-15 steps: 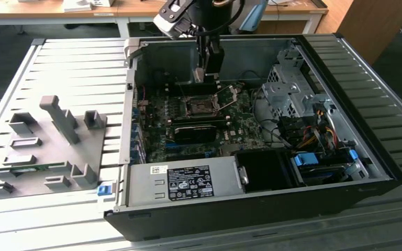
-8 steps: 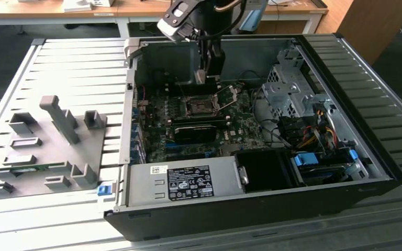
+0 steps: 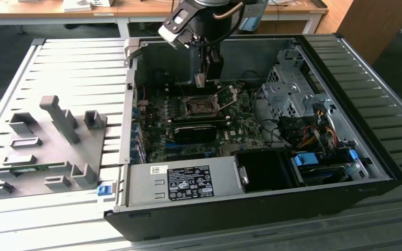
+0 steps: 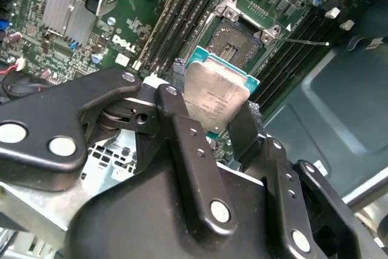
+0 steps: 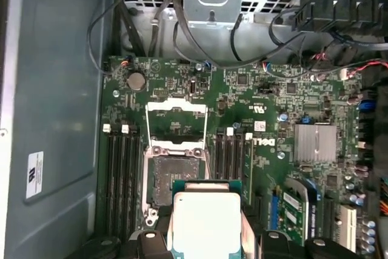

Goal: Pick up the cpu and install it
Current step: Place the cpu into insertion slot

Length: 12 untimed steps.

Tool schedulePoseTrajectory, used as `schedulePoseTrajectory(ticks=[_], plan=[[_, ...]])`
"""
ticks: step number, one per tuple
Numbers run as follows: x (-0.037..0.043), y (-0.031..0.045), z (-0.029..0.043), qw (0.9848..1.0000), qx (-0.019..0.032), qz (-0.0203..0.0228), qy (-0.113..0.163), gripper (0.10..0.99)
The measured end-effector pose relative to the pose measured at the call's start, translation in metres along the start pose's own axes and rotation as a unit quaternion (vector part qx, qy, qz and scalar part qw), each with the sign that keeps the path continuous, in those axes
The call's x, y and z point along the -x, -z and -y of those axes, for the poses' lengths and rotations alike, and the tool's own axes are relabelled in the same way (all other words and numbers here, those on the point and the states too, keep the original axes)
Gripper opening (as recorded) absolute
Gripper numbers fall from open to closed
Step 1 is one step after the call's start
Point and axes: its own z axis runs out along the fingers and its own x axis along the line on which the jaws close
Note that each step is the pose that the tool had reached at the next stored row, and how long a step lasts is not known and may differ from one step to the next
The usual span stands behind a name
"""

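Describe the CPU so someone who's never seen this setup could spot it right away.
Find the open black computer case and the green motherboard inside it. Above that board the end effector grips a small flat square chip, the cpu. Its shiny silver-grey top with a green edge sets it apart from the dark metal-framed socket and the long black memory slots on the board.
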Motion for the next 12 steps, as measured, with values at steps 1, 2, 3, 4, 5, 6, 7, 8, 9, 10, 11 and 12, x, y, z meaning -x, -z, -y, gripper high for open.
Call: schedulePoseTrajectory(ticks=[1,2,3,4,5,6,7,8,9,10,11,12], plan=[[-0.0007,-0.0015,0.0000,1.0000,0.0000,0.0001,-0.002,0.533],[-0.0018,-0.0032,-0.0001,1.0000,-0.0001,0.0002,-0.002,0.533],[-0.0033,-0.0048,-0.0003,1.0000,0.0000,0.0001,-0.003,0.533],[-0.0043,-0.0060,-0.0002,1.0000,0.0000,0.0001,-0.002,0.533],[-0.0054,-0.0072,-0.0002,1.0000,0.0000,0.0001,-0.002,0.533],[-0.0064,-0.0085,-0.0002,1.0000,0.0000,0.0001,-0.003,0.533],[-0.0074,-0.0099,-0.0002,1.0000,0.0000,0.0001,-0.002,0.533],[-0.0086,-0.0114,-0.0001,1.0000,0.0000,0.0000,-0.002,0.533],[-0.0097,-0.0129,-0.0001,1.0000,0.0000,0.0001,-0.002,0.533],[-0.0105,-0.0145,-0.0001,1.0000,0.0000,0.0001,-0.002,0.533],[-0.0114,-0.0163,0.0000,1.0000,0.0000,0.0001,-0.002,0.533],[-0.0123,-0.0181,0.0001,1.0000,0.0000,0.0001,-0.002,0.533]])
